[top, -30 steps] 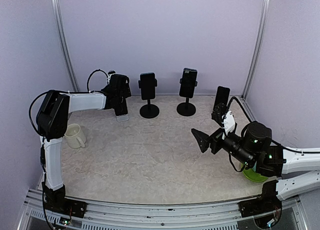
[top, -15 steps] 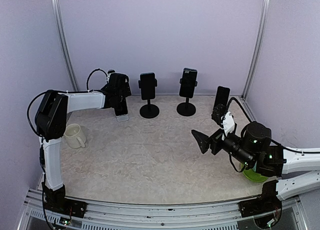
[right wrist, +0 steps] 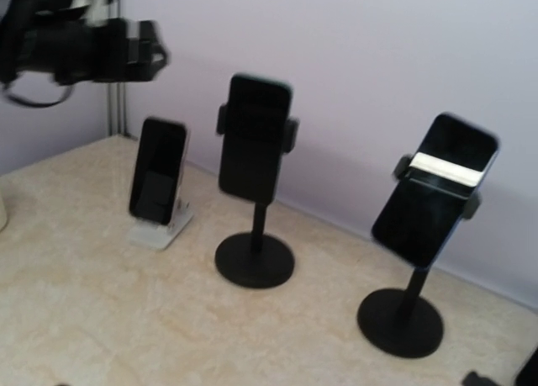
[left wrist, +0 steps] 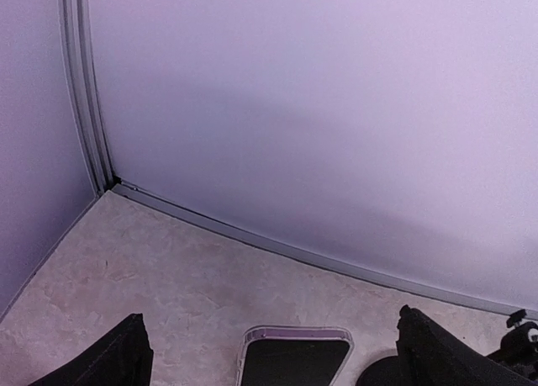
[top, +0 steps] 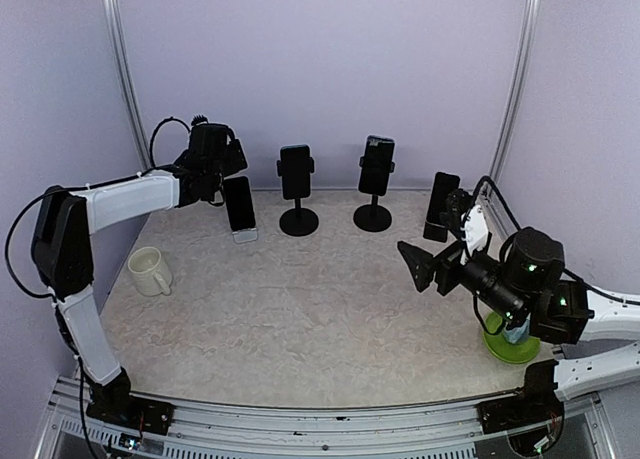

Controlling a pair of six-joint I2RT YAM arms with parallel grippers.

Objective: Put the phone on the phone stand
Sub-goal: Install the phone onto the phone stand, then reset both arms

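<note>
Black phone (top: 239,203) sits leaning upright on the small white stand (top: 244,235) at the back left of the table (top: 300,309), near the wall. Left gripper (top: 212,174) hovers just above and in front of it, fingers (left wrist: 118,356) spread wide, nothing held. Right gripper (top: 428,267) hangs over the right side, looks open, empty. Two more phones on black pedestal stands (top: 298,219) (top: 372,217) further right. Cream mug (top: 150,271) at left, green dish (top: 510,347) under the right arm.
</note>
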